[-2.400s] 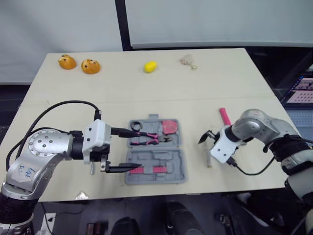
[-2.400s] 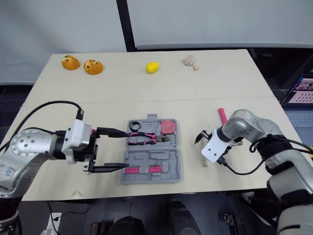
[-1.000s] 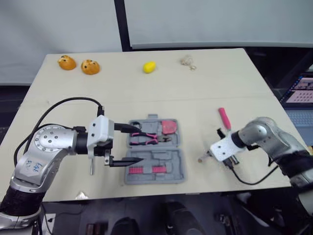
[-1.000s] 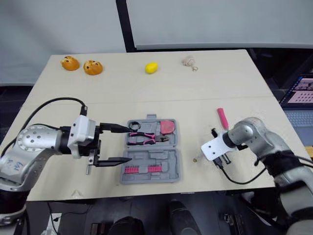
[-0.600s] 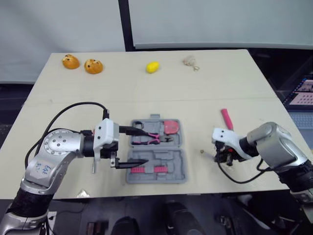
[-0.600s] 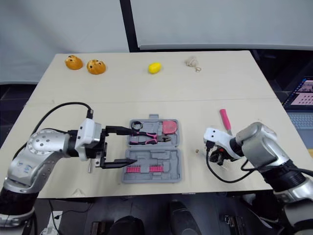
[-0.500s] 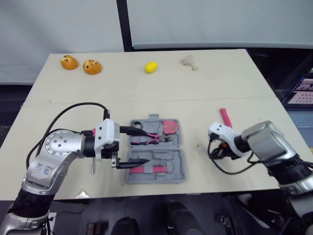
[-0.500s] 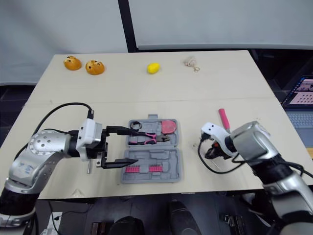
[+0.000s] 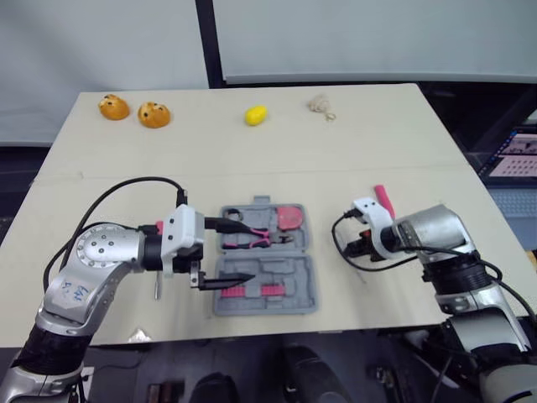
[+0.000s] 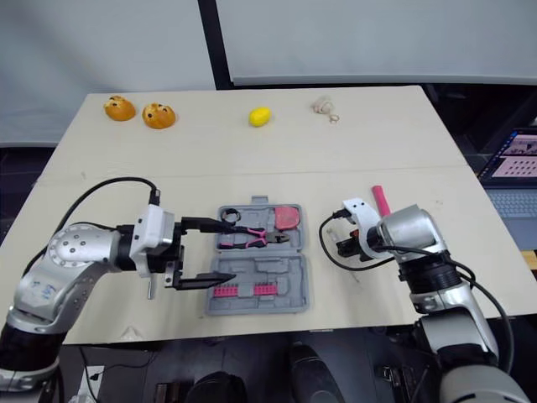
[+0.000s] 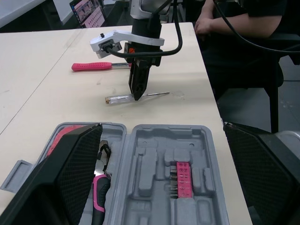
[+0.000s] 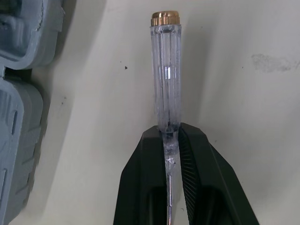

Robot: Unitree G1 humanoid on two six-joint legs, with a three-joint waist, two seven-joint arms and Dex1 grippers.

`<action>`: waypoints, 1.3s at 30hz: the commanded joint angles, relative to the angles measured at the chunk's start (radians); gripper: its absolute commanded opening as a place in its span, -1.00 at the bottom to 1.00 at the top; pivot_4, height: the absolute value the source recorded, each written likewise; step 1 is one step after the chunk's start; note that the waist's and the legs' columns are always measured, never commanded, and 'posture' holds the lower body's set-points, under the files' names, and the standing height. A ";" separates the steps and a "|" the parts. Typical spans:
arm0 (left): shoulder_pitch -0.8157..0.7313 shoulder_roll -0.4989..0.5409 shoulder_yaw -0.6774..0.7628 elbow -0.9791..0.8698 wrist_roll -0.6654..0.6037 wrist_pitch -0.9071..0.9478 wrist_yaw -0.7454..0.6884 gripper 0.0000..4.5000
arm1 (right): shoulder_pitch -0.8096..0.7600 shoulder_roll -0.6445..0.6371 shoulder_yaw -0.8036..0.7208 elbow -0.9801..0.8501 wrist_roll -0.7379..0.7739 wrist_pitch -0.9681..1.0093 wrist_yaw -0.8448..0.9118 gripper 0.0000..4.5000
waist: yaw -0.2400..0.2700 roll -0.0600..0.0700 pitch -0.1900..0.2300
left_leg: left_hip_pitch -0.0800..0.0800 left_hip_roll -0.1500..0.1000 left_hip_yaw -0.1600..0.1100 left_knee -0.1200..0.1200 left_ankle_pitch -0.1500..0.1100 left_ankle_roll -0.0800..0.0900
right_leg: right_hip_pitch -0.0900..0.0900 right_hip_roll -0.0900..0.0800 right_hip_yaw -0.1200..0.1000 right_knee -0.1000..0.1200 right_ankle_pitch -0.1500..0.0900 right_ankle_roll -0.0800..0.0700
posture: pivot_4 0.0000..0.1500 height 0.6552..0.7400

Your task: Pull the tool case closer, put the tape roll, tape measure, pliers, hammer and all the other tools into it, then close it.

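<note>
Your right gripper (image 12: 168,137) has its fingers (image 12: 143,161) drawn narrow onto the screwdriver (image 12: 165,70), pinching it at the neck where the clear handle tapers into the thin steel shaft. The tool lies on the bare desk (image 9: 252,159) at 3 o'clock of the open tool case (image 9: 294,277), close to its edge but apart from it. Its long axis runs roughly 12 to 6: the brass cap points to 12 o'clock, away from you, and the blade end runs back toward 6 under the gripper. Expect it to be light and stiff, and the handle looks ribbed, but it can still roll or swivel in a two-point pinch. With the hold at the neck, the heavier handle will likely droop as it lifts. A grip slightly higher on the handle would probably carry it more level. The hammer (image 9: 383,199) lies at 1 o'clock of the gripper, near it on the desk. Your left gripper (image 9: 245,251) sits at the case's 9 o'clock edge, fingers spread wide and holding nothing, with the pliers (image 9: 252,241) already seated in the case's far half.
</note>
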 commanded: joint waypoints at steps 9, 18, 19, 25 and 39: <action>-0.069 0.014 0.002 0.030 -0.004 -0.023 -0.060 1.00 | 0.409 -0.064 -0.207 -0.549 0.127 -0.347 -0.069 0.97 | 0.018 0.000 0.000 | -0.003 0.000 -0.002 -0.002 0.000 -0.001 | 0.000 0.000 -0.002 -0.004 0.000 0.001 | 1.00 1.00; -0.129 0.003 -0.026 0.090 0.006 -0.039 -0.110 1.00 | 0.683 0.050 -0.342 -0.570 0.178 -0.611 -0.162 0.97 | 0.026 0.000 0.000 | -0.001 -0.001 -0.001 -0.001 0.000 -0.001 | 0.001 0.001 0.000 -0.003 0.001 0.002 | 1.00 1.00; -0.135 0.001 -0.029 0.093 0.007 -0.038 -0.113 1.00 | 0.697 0.062 -0.336 -0.561 0.174 -0.632 -0.177 0.97 | 0.026 0.000 0.000 | -0.001 -0.001 -0.001 -0.001 0.000 -0.001 | 0.001 0.001 0.001 -0.003 0.001 0.002 | 1.00 1.00; -0.149 0.002 -0.035 0.100 0.010 -0.039 -0.128 1.00 | 0.680 0.134 -0.287 -0.446 0.128 -0.729 -0.282 0.97 | 0.025 0.000 0.000 | 0.000 -0.001 0.000 -0.001 0.000 -0.001 | 0.001 0.001 0.001 -0.002 0.001 0.002 | 1.00 1.00; -0.154 0.019 -0.019 0.094 0.012 -0.029 -0.131 1.00 | 0.607 0.245 -0.213 -0.365 0.090 -0.654 -0.478 0.97 | 0.028 0.000 0.000 | 0.000 -0.001 0.000 -0.001 0.000 -0.001 | 0.000 0.001 0.001 -0.003 0.001 0.002 | 1.00 1.00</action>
